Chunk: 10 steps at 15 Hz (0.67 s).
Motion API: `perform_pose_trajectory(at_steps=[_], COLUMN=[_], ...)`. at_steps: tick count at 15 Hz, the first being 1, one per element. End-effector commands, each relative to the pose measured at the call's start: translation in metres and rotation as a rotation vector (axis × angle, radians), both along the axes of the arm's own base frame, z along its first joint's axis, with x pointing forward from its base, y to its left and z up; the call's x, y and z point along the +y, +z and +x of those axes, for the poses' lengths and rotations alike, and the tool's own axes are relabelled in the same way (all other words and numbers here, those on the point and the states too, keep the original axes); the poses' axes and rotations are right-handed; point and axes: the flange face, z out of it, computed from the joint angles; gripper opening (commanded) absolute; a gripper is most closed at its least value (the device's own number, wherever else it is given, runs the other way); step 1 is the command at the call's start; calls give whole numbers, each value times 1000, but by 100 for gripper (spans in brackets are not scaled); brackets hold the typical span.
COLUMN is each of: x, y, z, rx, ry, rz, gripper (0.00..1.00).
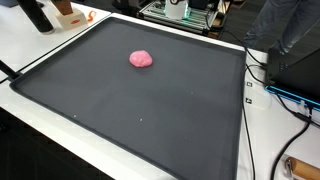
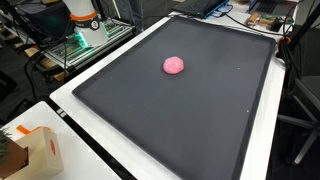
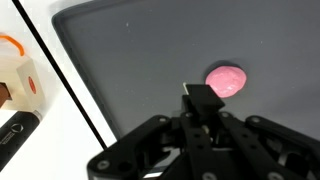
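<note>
A small pink lump (image 1: 141,59) (image 2: 174,65) lies alone on a large black mat (image 1: 150,110) (image 2: 200,120), toward its far half. In the wrist view the pink lump (image 3: 227,81) sits just beyond and right of my gripper (image 3: 200,100), apart from it. The fingers stand apart, and something is most likely held between them. The gripper hangs above the mat (image 3: 130,70). Neither exterior view shows the gripper.
A white table edge (image 3: 60,120) borders the mat. A cardboard box with orange marks (image 2: 38,150) (image 3: 18,82) stands off the mat's corner. Cables (image 1: 268,92) run along one side, and electronics with a green light (image 2: 85,38) stand beyond another.
</note>
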Motion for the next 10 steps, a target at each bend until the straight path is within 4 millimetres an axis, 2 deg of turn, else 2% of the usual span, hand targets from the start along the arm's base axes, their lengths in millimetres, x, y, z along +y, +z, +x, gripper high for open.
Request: perform_pose_trajectory(at_steps=[1, 6, 10], x=[0, -23, -46], y=[1, 7, -11], z=[0, 29, 60], rx=[1, -35, -32], ry=[0, 7, 51], rz=[0, 97, 191], gripper=[3, 3, 3])
